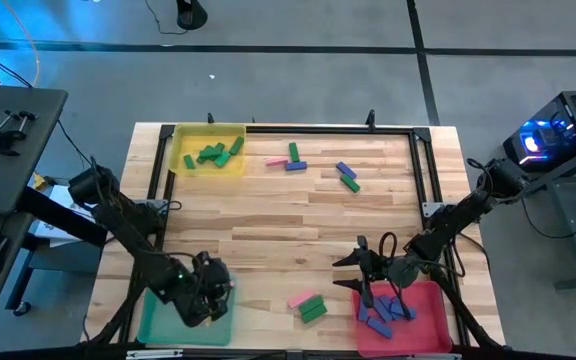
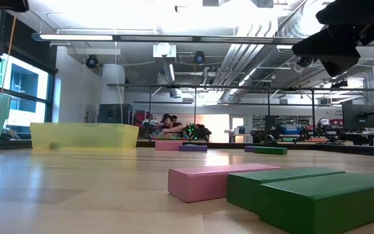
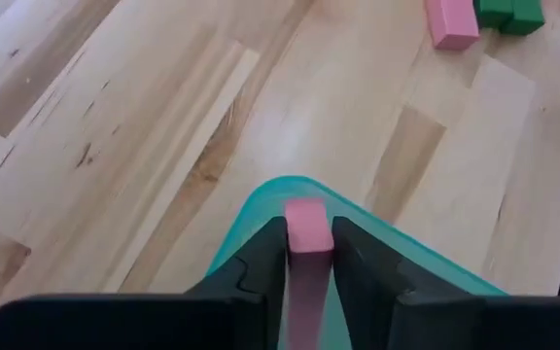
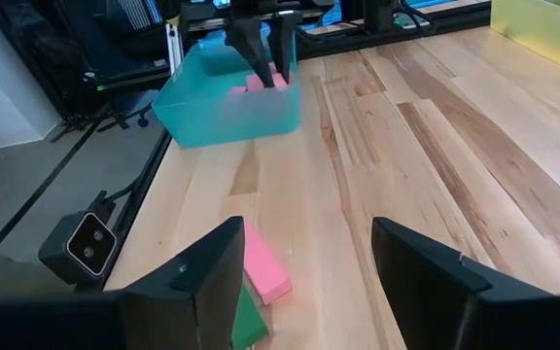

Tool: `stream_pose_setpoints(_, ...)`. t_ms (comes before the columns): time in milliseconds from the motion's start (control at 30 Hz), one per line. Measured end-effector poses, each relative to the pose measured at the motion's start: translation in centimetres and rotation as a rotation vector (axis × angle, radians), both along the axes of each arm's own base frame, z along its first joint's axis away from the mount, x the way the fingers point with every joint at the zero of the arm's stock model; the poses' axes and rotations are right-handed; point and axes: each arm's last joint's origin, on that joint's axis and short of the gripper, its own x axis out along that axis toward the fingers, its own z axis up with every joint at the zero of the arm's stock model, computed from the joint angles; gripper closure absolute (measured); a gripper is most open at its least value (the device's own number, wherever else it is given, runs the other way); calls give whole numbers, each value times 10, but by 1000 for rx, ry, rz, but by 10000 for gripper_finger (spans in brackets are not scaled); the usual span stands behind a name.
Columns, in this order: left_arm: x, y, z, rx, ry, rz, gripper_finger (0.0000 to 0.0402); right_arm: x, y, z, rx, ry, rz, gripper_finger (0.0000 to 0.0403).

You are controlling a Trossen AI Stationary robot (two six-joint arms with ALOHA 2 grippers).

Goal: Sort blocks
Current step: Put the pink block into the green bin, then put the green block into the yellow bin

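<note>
The left gripper (image 3: 309, 255) is clamped on a small pink rectangular block (image 3: 307, 226), held upright between its two dark fingers directly over the near-left teal plastic tray (image 1: 158, 318). The right wrist view shows that tray already holding pink pieces. The right gripper (image 4: 304, 267) hangs with its fingers partly open and nothing between them, above the table just left of the near-right red plastic tray (image 1: 438, 330), which holds several purple-blue blocks (image 1: 383, 310).

On the pale wooden tabletop (image 1: 268, 230), a pink bar and green bars (image 1: 309, 304) lie touching in a small cluster between the two near trays. More loose bars in pink, green and purple-blue lie near the far edge, right of the far-left yellow plastic tray (image 1: 180, 140), which holds green blocks (image 1: 216, 153).

The bars look rigid, light and smooth-faced, so they should not deform, but a shallow pinch could let one slip or twist. Taking each across its narrow width near the middle seems safest. In the near cluster the pink bar touches a green one, so fingers going down around it risk nudging its neighbour.

The middle of the table is open for travel. The tray walls and the black frame (image 1: 328, 128) along the table's edges are the things to clear.
</note>
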Motion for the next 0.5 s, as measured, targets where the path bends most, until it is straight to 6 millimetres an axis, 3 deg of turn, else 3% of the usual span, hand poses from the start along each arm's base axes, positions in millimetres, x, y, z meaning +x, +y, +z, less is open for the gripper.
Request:
stream_pose_setpoints(300, 0, 0, 1, -78, 75, -18, 257, 0, 0, -1, -4, 9, -1, 192)
stream_pose_setpoints(500, -5, 0, 16, -169, 63, -32, 241, 0, 0, -1, -3, 9, -1, 192)
